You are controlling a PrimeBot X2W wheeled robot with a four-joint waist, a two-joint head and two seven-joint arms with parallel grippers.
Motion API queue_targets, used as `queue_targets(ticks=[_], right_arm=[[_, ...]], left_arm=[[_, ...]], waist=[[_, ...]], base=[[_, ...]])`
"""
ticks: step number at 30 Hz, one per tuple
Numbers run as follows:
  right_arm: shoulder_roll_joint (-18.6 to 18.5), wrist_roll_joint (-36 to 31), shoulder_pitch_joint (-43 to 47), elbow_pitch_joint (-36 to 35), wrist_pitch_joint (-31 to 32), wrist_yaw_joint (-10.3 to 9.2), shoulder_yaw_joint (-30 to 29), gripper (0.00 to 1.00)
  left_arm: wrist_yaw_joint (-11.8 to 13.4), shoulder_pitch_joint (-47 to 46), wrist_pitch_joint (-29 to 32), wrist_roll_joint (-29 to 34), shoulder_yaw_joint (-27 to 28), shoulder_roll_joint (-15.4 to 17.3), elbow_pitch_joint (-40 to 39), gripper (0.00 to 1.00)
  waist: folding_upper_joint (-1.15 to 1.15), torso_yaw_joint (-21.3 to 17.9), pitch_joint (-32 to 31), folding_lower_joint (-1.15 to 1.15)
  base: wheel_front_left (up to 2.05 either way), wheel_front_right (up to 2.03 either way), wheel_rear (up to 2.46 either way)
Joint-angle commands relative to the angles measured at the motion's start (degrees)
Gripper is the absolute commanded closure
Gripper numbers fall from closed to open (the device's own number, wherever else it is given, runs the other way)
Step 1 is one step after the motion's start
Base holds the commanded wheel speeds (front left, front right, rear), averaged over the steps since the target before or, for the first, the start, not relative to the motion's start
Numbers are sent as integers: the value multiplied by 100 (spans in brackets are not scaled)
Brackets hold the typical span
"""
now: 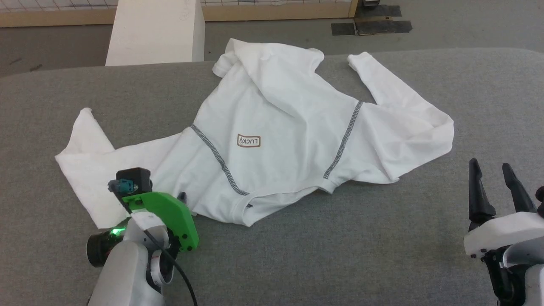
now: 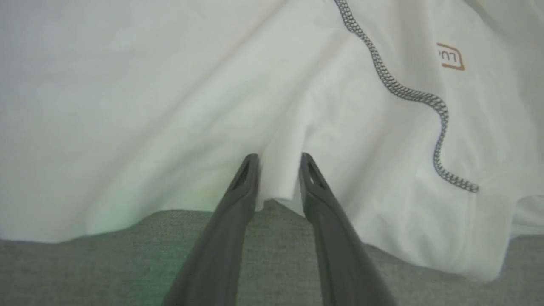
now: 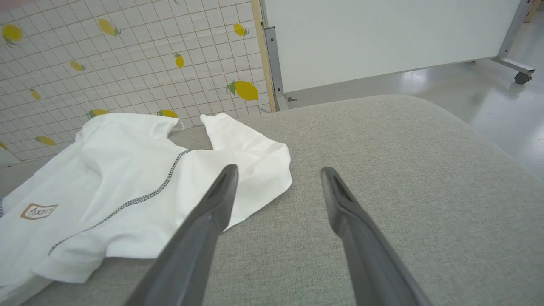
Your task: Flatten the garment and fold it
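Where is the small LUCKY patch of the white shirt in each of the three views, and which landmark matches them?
Head view: LUCKY patch near the centre.
Left wrist view: upper right, near the edge.
Right wrist view: far left, below mid-height.
Shared landmark: the zigzag stitching flanking it, the left seam and the right seam.

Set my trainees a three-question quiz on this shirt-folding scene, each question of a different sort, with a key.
1. True or false: the right gripper holds the garment.
2. The left gripper has its tips at: A) the garment's near edge; B) a far cuff; C) bare table.
3. Fill in: the chest patch reads ____.
Key: 1 false; 2 A; 3 LUCKY.
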Motion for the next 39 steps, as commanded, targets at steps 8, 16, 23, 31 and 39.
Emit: queue_targets(ticks=[8, 16, 23, 31, 39], right_arm=[[4, -441, -152, 120, 1266, -9, 332, 0], [-74, -1428, -1031, 635, 2924, -9, 948, 0], [-218, -1645, -1469, 1349, 3155, -9, 1128, 0], [-279, -1278, -1606, 1725, 3061, -9, 1250, 100], [-347, -849, -1587, 1521, 2804, -9, 1184, 100]], left_arm=[[-73, 456, -736, -364, 258, -141, -577, 100], [-100, 721, -958, -403, 138, -197, -1082, 100], [-124, 620, -1003, -410, -24, -233, -1080, 100], [-158, 584, -1104, -434, -89, -240, -955, 100], [-229, 580, -1328, -489, -117, -245, -897, 100]], waist=[[0, 59, 53, 0], [0, 306, 285, 0], [0, 476, 485, 0], [0, 408, 466, 0], [0, 287, 241, 0]], base=[[0, 0, 0], [0, 0, 0], [0, 0, 0], [0, 0, 0], [0, 0, 0]])
